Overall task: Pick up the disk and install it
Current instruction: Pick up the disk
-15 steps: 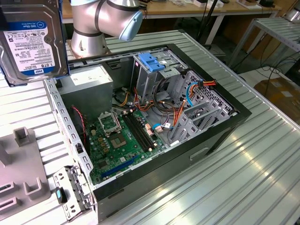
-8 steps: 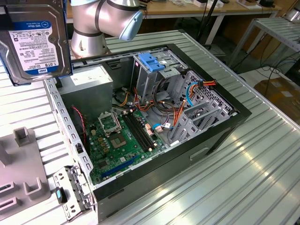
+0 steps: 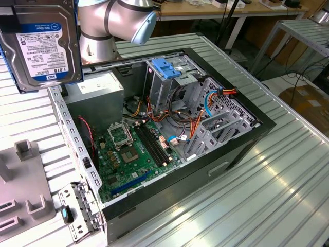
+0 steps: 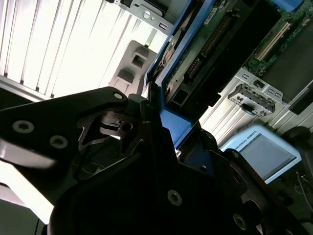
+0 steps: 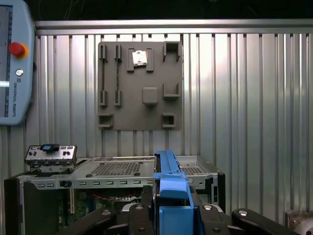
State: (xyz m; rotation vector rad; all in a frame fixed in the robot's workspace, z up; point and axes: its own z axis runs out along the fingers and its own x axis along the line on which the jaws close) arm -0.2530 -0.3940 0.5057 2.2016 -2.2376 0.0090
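The disk [image 3: 43,43] hangs in the air at the exterior view's upper left, above the table beside the case, its white label with a blue band facing the camera. In the second wrist view its green circuit-board underside [image 4: 210,49] and a blue side rail run away from my gripper [image 4: 168,129], whose black fingers [image 4: 142,117] are shut on the rail end. In the first wrist view the blue rail [image 5: 168,181] stands up between the fingers of the gripper [image 5: 173,213], above the open computer case [image 5: 122,169].
The open computer case [image 3: 257,123] lies on the ribbed metal table, with a motherboard, cables, a grey power supply [image 3: 95,90] and a metal drive cage topped by a blue latch [image 3: 164,67]. A grey fixture plate [image 3: 25,190] and a teach pendant [image 5: 14,63] lie nearby, and a metal bracket is attached to the case's edge.
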